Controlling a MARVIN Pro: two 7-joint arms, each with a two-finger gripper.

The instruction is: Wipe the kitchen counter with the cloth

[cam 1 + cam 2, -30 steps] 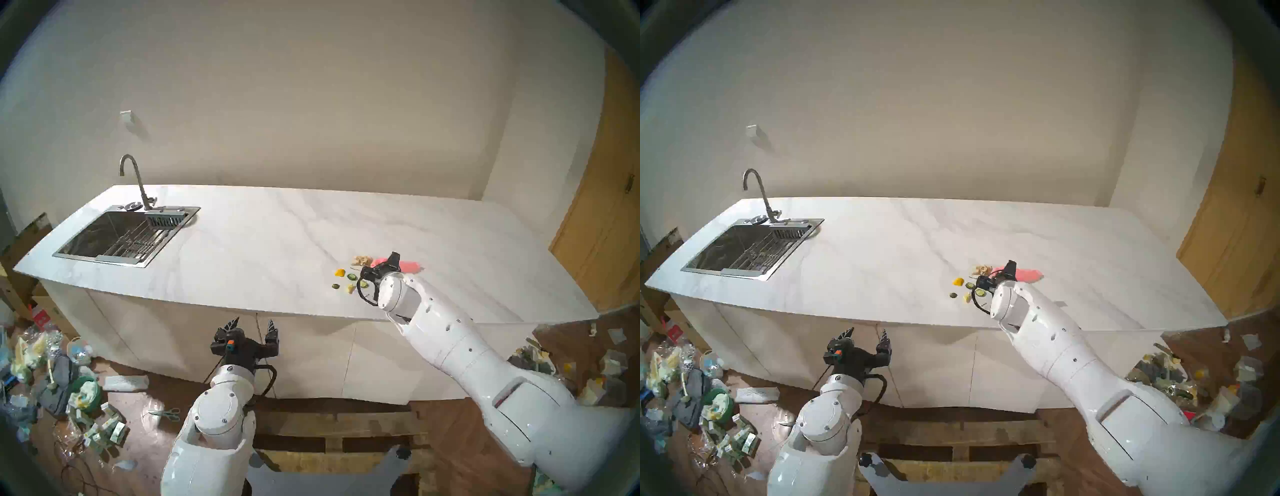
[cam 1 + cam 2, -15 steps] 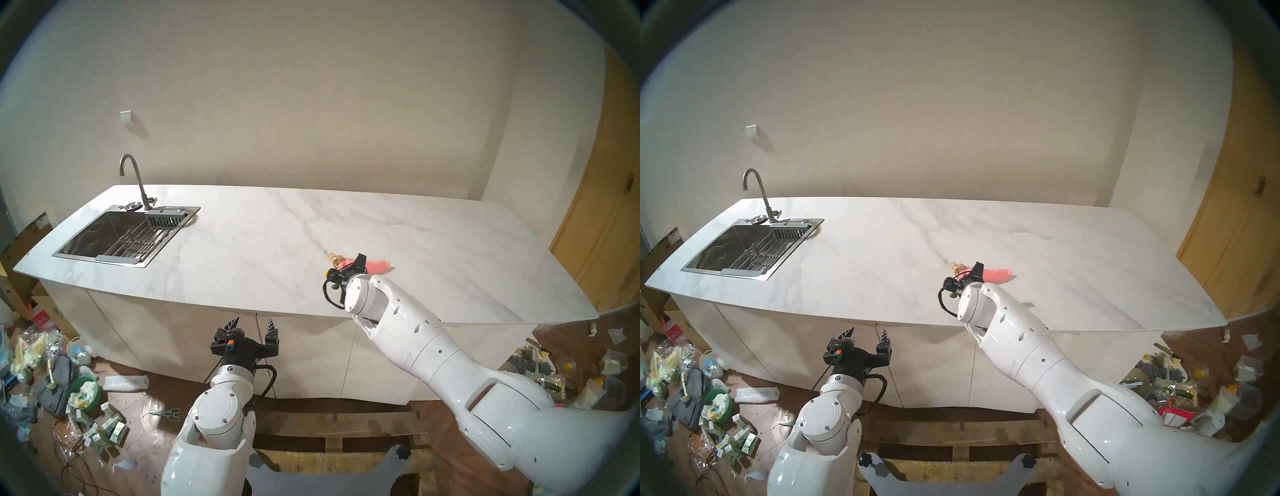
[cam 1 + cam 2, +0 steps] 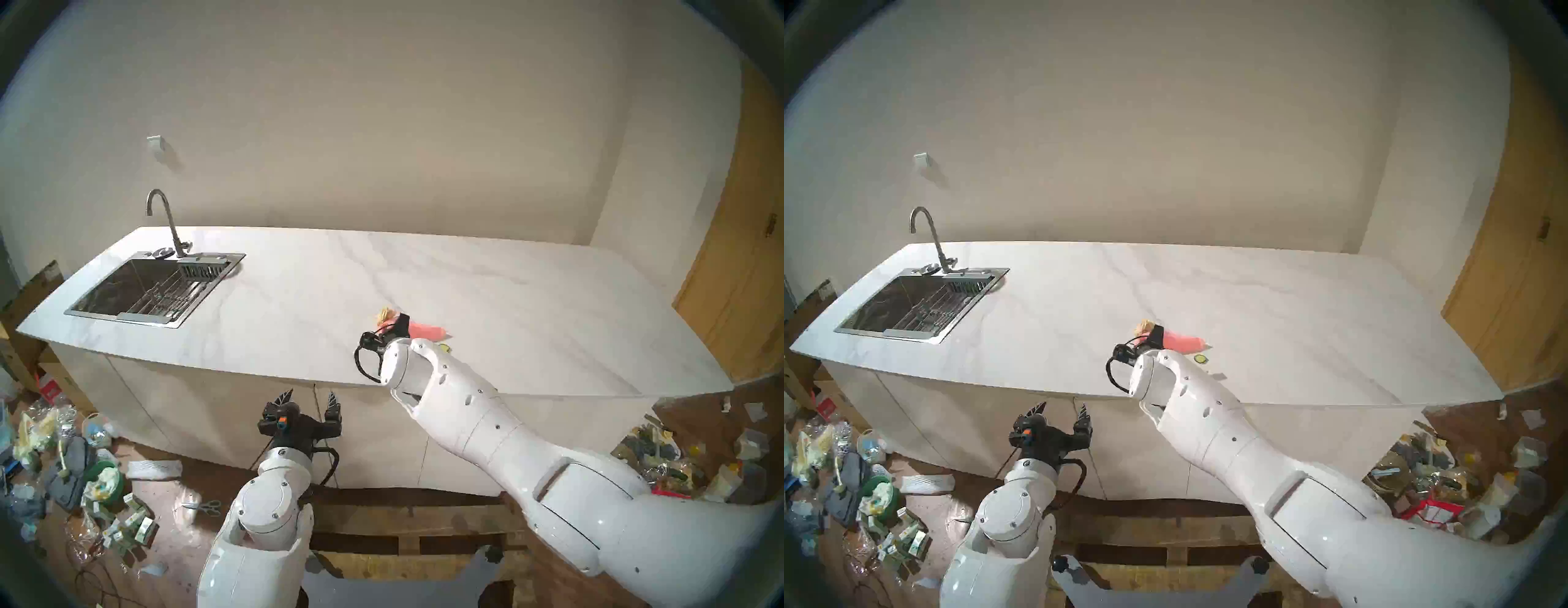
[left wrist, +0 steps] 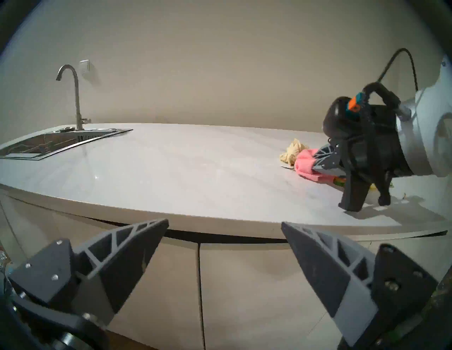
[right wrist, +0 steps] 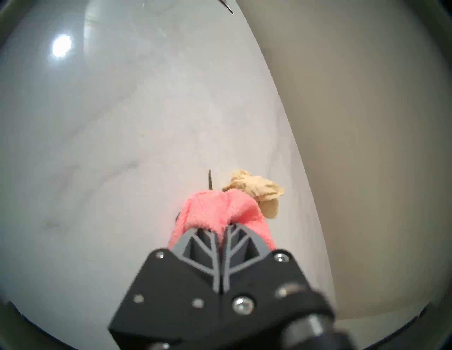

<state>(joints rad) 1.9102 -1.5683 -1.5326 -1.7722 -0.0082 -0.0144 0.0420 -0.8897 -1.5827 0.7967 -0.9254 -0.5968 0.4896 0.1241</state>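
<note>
Pink cloth (image 5: 221, 211) sits pinched between the closed fingers of the right gripper (image 5: 223, 232), bunched over their tips and pressed down on the white marble counter (image 3: 297, 305). Just ahead of the gripper and slightly to one side, a crumpled beige paper wad (image 5: 256, 189) touches the front edge of the cloth. A thin dark sliver (image 5: 209, 179) pokes out from under the cloth beside the wad. In the head view, the rest of the cloth trails out behind the fingers, toward the counter's right end. Close behind the gripper, beside the white forearm, a small green slice (image 3: 1201, 358) lies on the counter. Far off to the gripper's left, at the other end of the counter, are the steel sink (image 3: 127, 293) and its curved faucet (image 3: 163, 216).

Left gripper (image 3: 311, 397) hangs slightly above and in front of the counter's near edge, its two fingers spread wide apart with nothing between them, pointing toward the counter.
</note>
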